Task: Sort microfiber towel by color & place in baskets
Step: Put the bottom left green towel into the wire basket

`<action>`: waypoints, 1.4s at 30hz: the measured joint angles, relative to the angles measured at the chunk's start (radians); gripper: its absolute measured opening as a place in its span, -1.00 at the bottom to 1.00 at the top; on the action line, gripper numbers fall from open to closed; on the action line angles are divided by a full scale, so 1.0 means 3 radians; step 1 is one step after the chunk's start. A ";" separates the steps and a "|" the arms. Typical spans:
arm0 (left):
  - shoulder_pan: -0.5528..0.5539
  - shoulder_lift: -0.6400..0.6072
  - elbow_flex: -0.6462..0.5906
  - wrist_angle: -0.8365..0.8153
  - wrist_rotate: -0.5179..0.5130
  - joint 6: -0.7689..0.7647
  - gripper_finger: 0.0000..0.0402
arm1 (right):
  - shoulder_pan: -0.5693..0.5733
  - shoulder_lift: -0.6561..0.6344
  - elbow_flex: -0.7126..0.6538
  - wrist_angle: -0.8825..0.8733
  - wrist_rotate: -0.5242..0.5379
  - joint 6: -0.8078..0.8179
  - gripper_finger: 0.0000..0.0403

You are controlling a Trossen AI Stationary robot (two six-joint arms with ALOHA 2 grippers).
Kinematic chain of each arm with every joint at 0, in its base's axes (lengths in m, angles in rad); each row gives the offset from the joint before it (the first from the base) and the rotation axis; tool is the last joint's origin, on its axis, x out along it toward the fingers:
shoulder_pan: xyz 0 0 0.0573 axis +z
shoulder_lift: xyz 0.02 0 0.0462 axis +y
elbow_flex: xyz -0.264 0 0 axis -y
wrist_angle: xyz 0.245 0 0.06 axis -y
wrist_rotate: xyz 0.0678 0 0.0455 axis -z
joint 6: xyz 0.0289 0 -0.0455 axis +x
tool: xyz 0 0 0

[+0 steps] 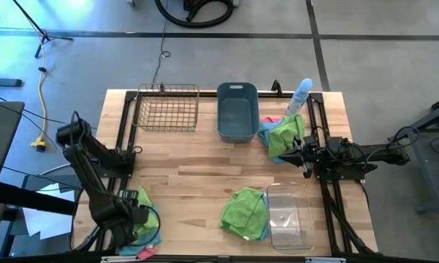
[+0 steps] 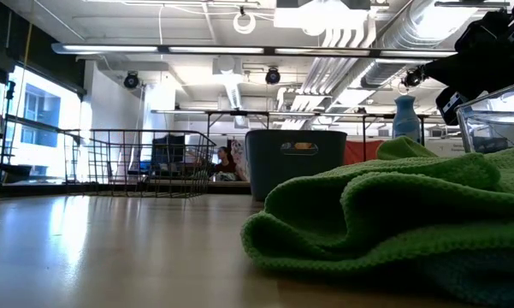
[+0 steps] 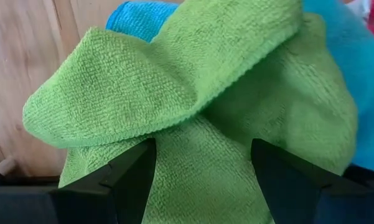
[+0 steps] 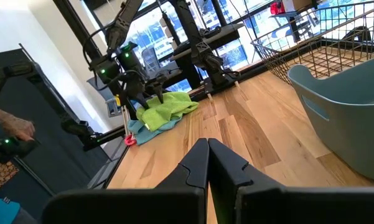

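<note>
Reaching into the towel pile at the front left corner of the worktop (image 1: 204, 157), the left gripper (image 3: 202, 177) stands partly open, its fingers on both sides of a lime green towel (image 3: 193, 93) but not closed on it. So the picking step is in hand; next, it must close and carry the towel to one basket. The right gripper (image 4: 208, 155) is shut and empty near the grey-blue tub (image 1: 237, 111).

The left fingers (image 3: 137, 180) stand spread around a towel pile (image 1: 142, 219) at the desk's (image 1: 197, 175) near left corner. The right fingers (image 4: 208, 163) hover closed beside another pile (image 1: 283, 135), the tub (image 1: 237, 111) just beyond them.
</note>
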 joint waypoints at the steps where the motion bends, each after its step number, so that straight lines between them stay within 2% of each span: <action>1: 0.0000 0.0024 0.0000 0.0000 0.0000 -0.0022 0.25 | -0.0001 0.0001 0.0000 -0.0001 0.0001 0.0001 -1.00; 9: 0.0001 0.0134 0.0000 -0.0001 -0.0058 -0.0321 0.24 | -0.0001 0.0001 -0.0001 0.0000 0.0001 0.0000 -1.00; 12: 0.0000 0.0133 0.0000 -0.0003 -0.0058 -0.0344 0.15 | 0.0000 0.0001 -0.0001 -0.0001 0.0000 0.0000 -1.00; 16: 0.0001 0.0132 0.0000 -0.0007 -0.0053 -0.0341 -0.22 | 0.0000 0.0000 0.0000 0.0000 -0.0001 0.0000 -1.00; 20: 0.0001 0.0075 0.0000 -0.0008 -0.0047 -0.0341 -0.82 | 0.0000 0.0001 0.0000 0.0000 0.0000 0.0000 -1.00; 22: 0.0004 0.0007 0.0000 -0.0009 -0.0059 -0.0345 -0.94 | 0.0001 0.0001 -0.0001 0.0000 0.0000 0.0000 -1.00; 34: 0.0060 -0.0609 0.0000 -0.0062 -0.0161 -0.0321 -1.00 | 0.0000 0.0001 0.0000 -0.0001 0.0000 0.0001 -1.00; 42: 0.0343 -0.1355 0.0005 -0.0113 -0.0132 -0.0249 -1.00 | 0.0001 0.0000 0.0000 0.0000 0.0000 0.0001 -1.00</action>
